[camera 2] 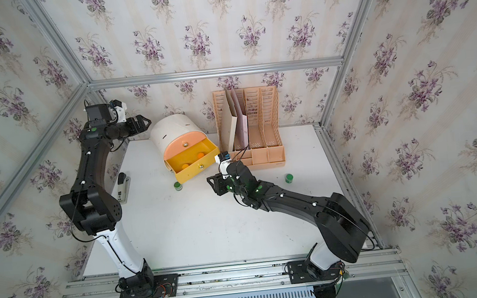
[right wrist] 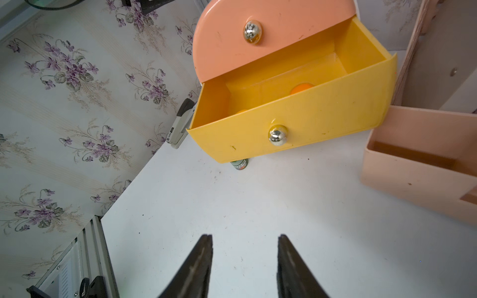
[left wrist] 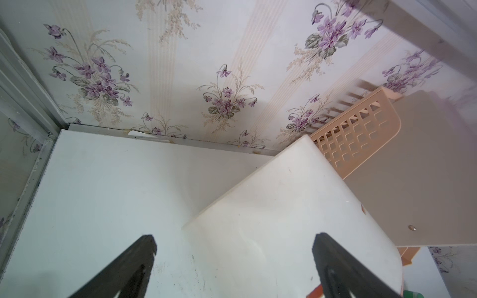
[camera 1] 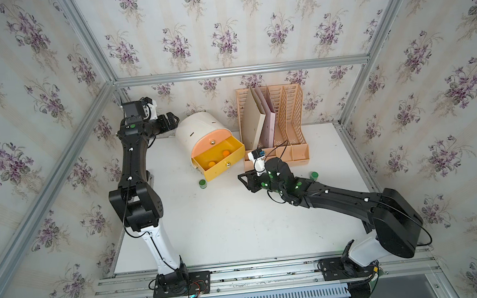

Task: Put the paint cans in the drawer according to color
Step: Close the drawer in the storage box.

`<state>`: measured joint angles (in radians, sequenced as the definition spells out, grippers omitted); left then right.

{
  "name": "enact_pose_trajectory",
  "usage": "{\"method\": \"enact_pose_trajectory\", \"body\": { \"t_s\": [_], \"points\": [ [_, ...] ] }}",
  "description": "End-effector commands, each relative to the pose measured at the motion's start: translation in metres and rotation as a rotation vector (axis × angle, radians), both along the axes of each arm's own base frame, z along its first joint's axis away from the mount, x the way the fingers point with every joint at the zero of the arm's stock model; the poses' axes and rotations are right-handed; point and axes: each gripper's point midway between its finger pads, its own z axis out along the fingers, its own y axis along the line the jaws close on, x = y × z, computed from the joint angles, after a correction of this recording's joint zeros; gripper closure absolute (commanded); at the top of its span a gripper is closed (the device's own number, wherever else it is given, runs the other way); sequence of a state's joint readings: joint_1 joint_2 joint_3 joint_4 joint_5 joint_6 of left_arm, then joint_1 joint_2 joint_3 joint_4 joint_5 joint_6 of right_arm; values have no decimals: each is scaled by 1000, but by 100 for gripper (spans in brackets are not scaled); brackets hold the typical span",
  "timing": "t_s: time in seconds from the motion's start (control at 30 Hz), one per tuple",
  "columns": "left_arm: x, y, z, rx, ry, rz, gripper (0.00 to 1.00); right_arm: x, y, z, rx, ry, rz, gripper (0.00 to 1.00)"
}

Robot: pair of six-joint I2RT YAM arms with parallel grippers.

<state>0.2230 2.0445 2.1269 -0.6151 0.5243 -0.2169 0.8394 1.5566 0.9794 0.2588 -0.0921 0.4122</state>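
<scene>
The drawer [camera 1: 197,129] is a white rounded chest at the back of the table; its yellow tray [camera 1: 221,164] is pulled out under the shut peach front [right wrist: 258,38]. Two orange-lidded paint cans [camera 1: 226,153] [camera 1: 212,163] lie inside it. One green-lidded can [camera 1: 203,183] stands at the yellow front's left corner, another [camera 1: 314,175] stands behind my right arm. My left gripper [camera 1: 174,120] is open, raised beside the chest's back left; its fingers [left wrist: 147,247] are beside the white shell. My right gripper [camera 1: 241,179] is open and empty over bare table in front of the yellow tray [right wrist: 296,123].
A peach lattice file rack [camera 1: 282,122] with folders stands right of the chest against the back wall. A black-and-grey stapler [camera 2: 123,187] lies near the table's left edge, behind my left arm. Wallpapered walls and an aluminium frame close in the table.
</scene>
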Motion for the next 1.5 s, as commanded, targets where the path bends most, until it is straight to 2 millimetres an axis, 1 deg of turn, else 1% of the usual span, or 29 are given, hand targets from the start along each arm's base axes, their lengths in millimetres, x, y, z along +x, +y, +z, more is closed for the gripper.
{"method": "enact_pose_trajectory", "body": {
  "t_s": [0.0, 0.3, 0.47, 0.57, 0.67, 0.73, 1.1, 1.27, 1.47],
  "points": [
    [12, -3, 9, -44, -51, -35, 1, 10, 12, 9, 43, -46, 10, 56],
    [25, -5, 2, -65, -65, -59, 1, 29, 32, -9, 35, -77, 15, 57],
    [31, -6, -6, -71, -63, -77, 1, 40, 46, -20, 30, -70, 20, 57],
    [32, -8, -12, -80, -55, -89, 1, 45, 53, -23, 34, -70, 21, 57],
    [33, -10, -16, -83, -49, -95, 1, 48, 58, -21, 44, -78, 29, 57],
    [33, -11, -19, -86, -44, -97, 1, 51, 59, -21, 43, -81, 20, 57],
    [35, -16, -23, -106, -44, -123, 1, 63, 65, -40, 11, -69, 0, 60],
    [38, -19, -26, -118, -47, -145, 1, 67, 68, -40, 8, -81, -5, 61],
    [39, -23, -27, -109, -58, -170, 1, 75, 73, -35, 5, -112, -11, 62]
  ]
}}
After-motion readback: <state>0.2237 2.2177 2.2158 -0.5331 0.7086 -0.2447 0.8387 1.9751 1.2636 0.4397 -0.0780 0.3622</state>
